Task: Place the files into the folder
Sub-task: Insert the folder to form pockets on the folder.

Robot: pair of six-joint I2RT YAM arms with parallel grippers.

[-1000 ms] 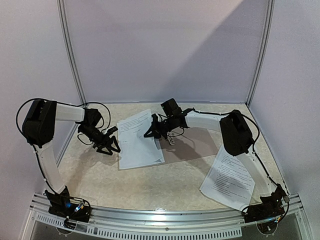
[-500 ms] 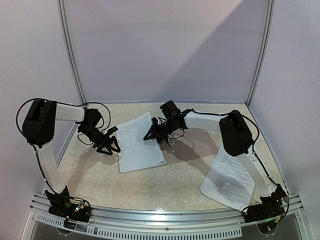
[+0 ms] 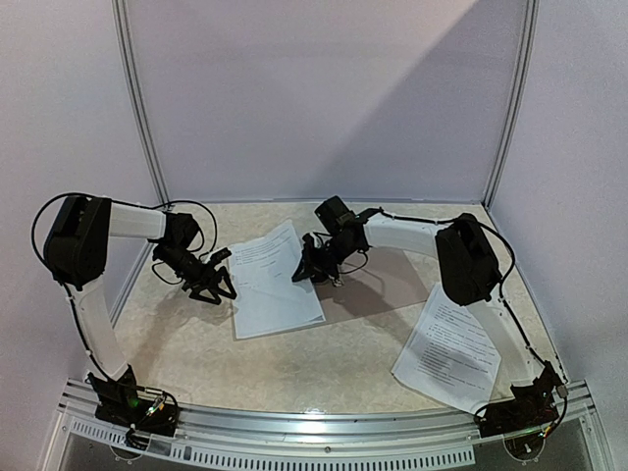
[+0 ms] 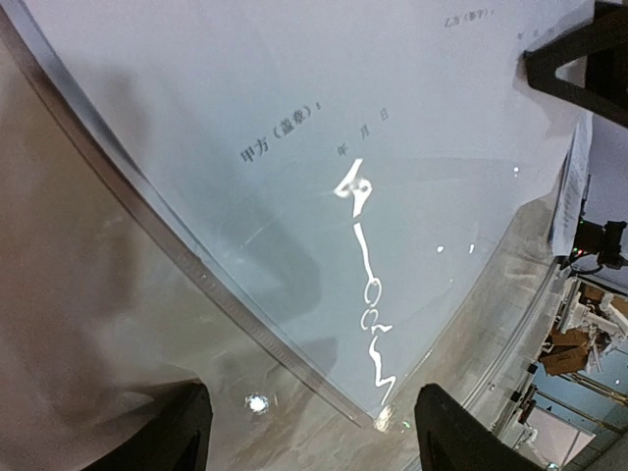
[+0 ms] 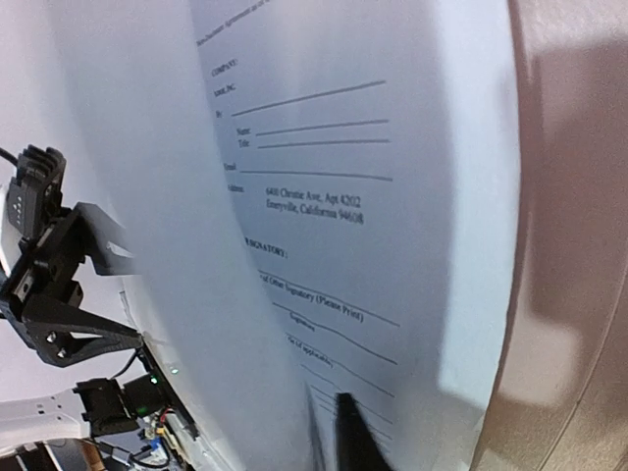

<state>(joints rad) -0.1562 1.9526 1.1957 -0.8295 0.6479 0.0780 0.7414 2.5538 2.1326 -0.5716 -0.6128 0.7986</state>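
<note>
A file [image 3: 270, 289] lies on the table [image 3: 294, 363], its right edge over the folder [image 3: 388, 285], where the right gripper [image 3: 312, 267] meets it; whether it is clamped, I cannot tell. The left gripper [image 3: 210, 285], jaws apart, hovers just left, likely to steady the sheet.

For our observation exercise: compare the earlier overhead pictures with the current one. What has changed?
The right pincer drew slightly rightward at the middle sheet edge, toward the folder; whether it grips anything is unclear. The left pincer, the near-right sheet and the folder stayed put.
</note>
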